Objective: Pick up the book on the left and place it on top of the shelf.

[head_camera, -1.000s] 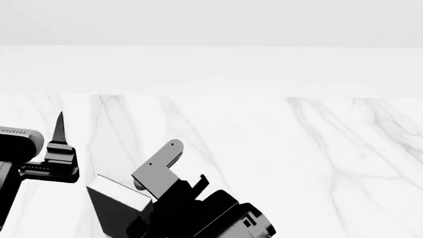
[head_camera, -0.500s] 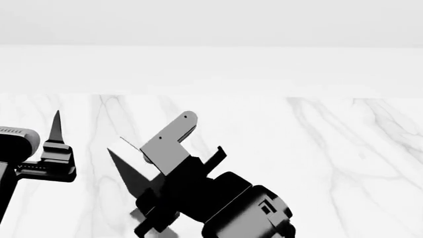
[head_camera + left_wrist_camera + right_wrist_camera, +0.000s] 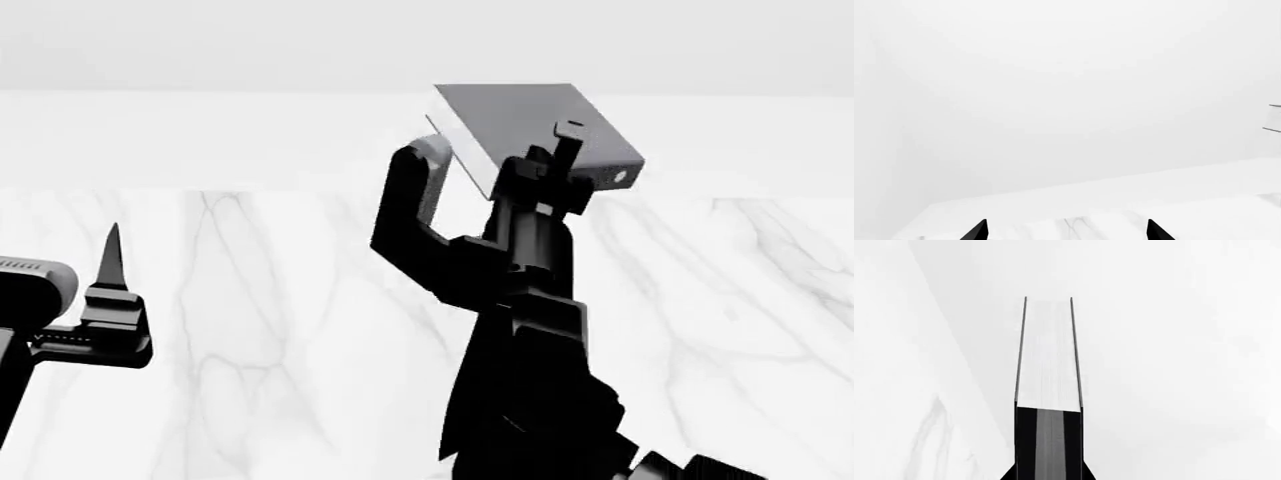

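My right gripper (image 3: 501,165) is shut on the dark charcoal book (image 3: 534,120) and holds it high above the marble table, tilted, with its cover facing the head camera. In the right wrist view the book (image 3: 1047,355) stands edge-on between the fingers of that gripper (image 3: 1047,475), showing its white page edges between thin dark covers. My left gripper (image 3: 114,270) hangs low at the left, empty. The left wrist view shows its fingertips wide apart (image 3: 1067,231). The shelf is out of view.
The white marble table (image 3: 734,300) runs across the head view, with a plain white wall behind it. A small pale object edged in dark lines (image 3: 1274,117) shows at the edge of the left wrist view; I cannot tell what it is.
My right arm has lifted the book from just above the table at lower left up to the top centre of the head view. The left arm has hardly moved.
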### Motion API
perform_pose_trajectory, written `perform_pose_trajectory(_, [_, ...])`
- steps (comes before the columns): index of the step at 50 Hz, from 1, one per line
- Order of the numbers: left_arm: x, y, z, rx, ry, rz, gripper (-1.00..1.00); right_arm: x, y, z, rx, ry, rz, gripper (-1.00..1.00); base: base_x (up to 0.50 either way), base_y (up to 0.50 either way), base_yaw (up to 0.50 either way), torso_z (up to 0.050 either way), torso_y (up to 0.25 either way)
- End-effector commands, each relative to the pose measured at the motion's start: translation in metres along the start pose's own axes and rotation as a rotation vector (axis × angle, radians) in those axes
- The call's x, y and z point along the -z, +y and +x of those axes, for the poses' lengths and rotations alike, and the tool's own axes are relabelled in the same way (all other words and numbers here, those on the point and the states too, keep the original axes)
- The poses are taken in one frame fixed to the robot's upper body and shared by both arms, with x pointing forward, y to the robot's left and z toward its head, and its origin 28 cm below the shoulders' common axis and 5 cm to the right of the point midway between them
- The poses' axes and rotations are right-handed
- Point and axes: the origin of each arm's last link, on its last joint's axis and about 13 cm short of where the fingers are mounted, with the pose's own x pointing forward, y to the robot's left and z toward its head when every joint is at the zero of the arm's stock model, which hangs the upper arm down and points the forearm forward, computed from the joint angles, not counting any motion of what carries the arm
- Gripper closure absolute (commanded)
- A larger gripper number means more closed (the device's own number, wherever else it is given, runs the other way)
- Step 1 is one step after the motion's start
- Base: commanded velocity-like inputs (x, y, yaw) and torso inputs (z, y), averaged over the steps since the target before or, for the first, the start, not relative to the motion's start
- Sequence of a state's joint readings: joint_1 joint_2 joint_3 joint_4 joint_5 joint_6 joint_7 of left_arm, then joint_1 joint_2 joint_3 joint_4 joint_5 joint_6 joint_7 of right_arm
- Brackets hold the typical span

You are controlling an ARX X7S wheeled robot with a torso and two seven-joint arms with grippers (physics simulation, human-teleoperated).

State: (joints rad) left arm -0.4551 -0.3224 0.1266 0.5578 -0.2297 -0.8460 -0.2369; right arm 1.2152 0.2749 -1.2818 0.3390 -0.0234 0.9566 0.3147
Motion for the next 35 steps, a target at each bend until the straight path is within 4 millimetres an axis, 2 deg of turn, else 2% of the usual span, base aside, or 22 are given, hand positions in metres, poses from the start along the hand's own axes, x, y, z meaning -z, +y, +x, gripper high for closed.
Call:
perform_pose_trajectory(1, [-0.002, 0.001, 0.000, 0.003, -0.007, -0.023, -1.00, 0.006, -0.041, 0.017, 0.363, 0.106, -0.263, 1.00, 0.00, 0.00, 0.00, 0.000, 0.000])
perform_pose_trajectory(10, [-0.003, 0.002, 0.000, 0.002, -0.008, -0.024, -1.00, 0.029, -0.059, 0.042, 0.374, 0.317, -0.324, 1.00, 0.00, 0.00, 0.00, 0.000, 0.001])
perform_pose_trajectory(14, [-0.004, 0.002, 0.000, 0.002, -0.011, -0.025, -1.00, 0.049, -0.066, 0.052, 0.373, 0.452, -0.349, 1.00, 0.00, 0.00, 0.00, 0.000, 0.003])
perform_pose_trajectory(15, [-0.004, 0.002, 0.000, 0.003, -0.011, -0.025, -1.00, 0.058, -0.069, 0.050, 0.370, 0.508, -0.357, 1.00, 0.00, 0.00, 0.00, 0.000, 0.000])
perform_pose_trajectory(24, [-0.005, 0.002, 0.000, 0.002, -0.013, -0.023, -1.00, 0.099, -0.072, 0.038, 0.328, 0.741, -0.351, 1.00, 0.00, 0.00, 0.00, 0.000, 0.001])
perform_pose_trajectory(26, [-0.005, 0.002, 0.000, 0.002, -0.013, -0.023, -1.00, 0.102, -0.072, 0.037, 0.329, 0.758, -0.357, 1.00, 0.00, 0.00, 0.00, 0.000, 0.005])
perform_pose_trajectory(31, [-0.004, 0.002, -0.001, 0.003, -0.014, -0.025, -1.00, 0.129, -0.073, 0.025, 0.293, 0.934, -0.344, 1.00, 0.00, 0.00, 0.00, 0.000, 0.000])
perform_pose_trajectory(35, [-0.004, 0.002, -0.001, 0.002, -0.013, -0.024, -1.00, 0.139, -0.071, 0.019, 0.284, 0.997, -0.357, 1.00, 0.00, 0.00, 0.00, 0.000, 0.003])
